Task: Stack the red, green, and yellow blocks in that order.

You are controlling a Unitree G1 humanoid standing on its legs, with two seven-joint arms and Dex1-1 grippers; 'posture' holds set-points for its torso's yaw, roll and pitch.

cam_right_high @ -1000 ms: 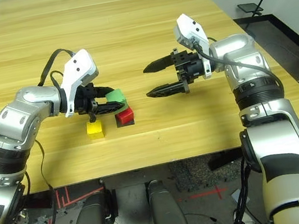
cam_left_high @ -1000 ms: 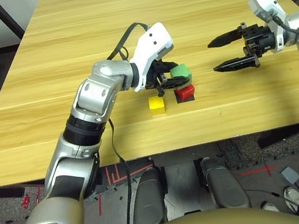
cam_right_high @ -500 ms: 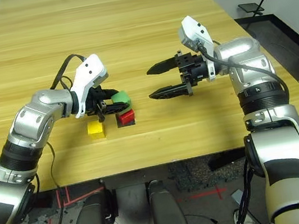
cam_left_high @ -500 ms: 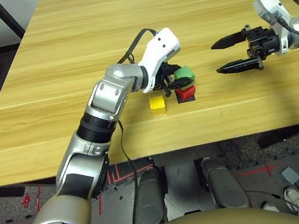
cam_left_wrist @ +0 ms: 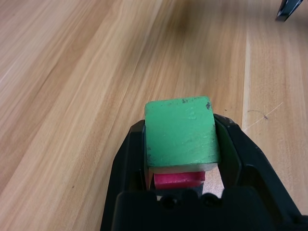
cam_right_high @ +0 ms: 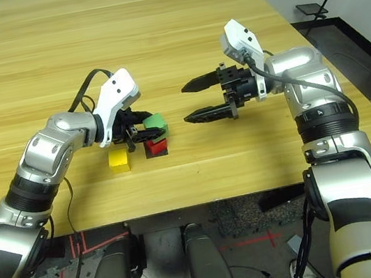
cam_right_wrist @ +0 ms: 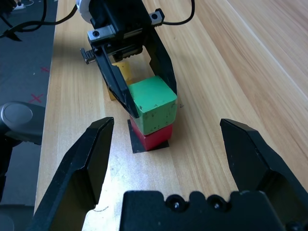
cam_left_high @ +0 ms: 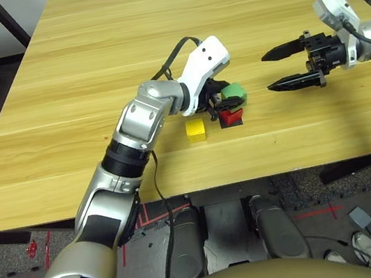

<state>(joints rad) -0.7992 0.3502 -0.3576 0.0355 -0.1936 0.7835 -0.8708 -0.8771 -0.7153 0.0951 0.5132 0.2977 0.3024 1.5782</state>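
Note:
My left gripper [cam_left_high: 223,96] is shut on the green block [cam_left_high: 234,92], one black finger [cam_left_wrist: 134,144] on each side. The green block is directly over the red block [cam_left_high: 231,113], a little askew, and I cannot tell if they touch. The red block stands on a flat black square patch [cam_right_wrist: 136,144]. Just left of it, the yellow block [cam_left_high: 195,129] rests on the table. To the right of the stack my right gripper [cam_left_high: 266,72] is open, its fingertips [cam_right_wrist: 103,126] pointing at the blocks with a gap between.
The wooden table [cam_left_high: 154,31] has wide bare room behind and to both sides of the blocks. Its front edge [cam_left_high: 248,175] runs close below them. A black cable [cam_left_high: 171,51] loops off the left wrist.
My left gripper has carried the green block a little to the right, over the red block. The right gripper has not moved and stays open.

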